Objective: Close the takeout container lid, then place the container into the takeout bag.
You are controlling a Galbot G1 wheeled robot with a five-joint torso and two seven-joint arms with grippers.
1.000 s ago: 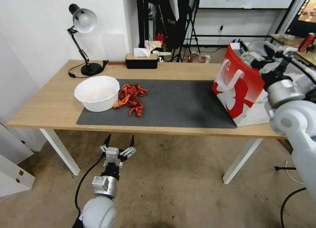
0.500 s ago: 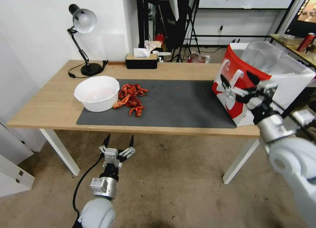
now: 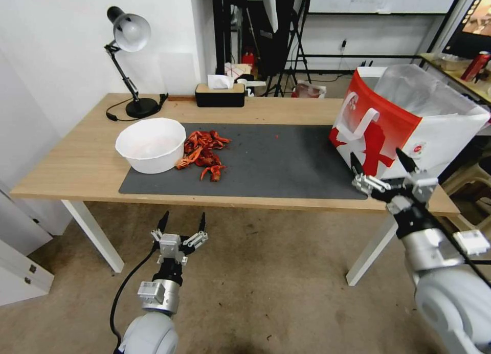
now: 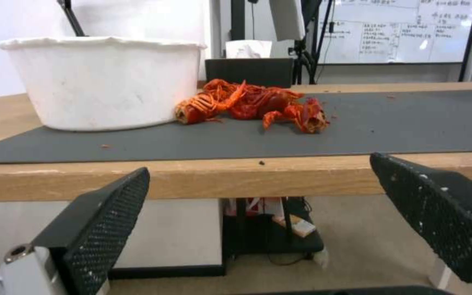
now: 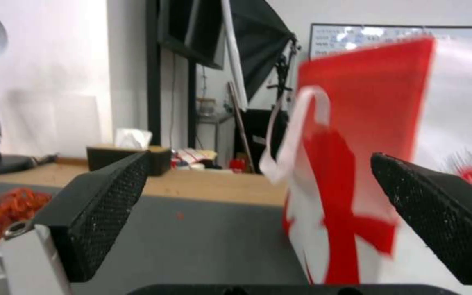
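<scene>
Right pincer (image 3: 383, 171) hangs open just before the takeout bag (image 3: 394, 124) at the desk (image 3: 66, 164) edge; left pincer (image 3: 182, 223) open in front of the desk.

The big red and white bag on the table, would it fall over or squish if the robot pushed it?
The takeout bag would probably squish: its walls look thin and its top stands open. It is tall and boxy, so a push up high might tip it. It sits at the table's right end, so a shove could slide it off.
</scene>
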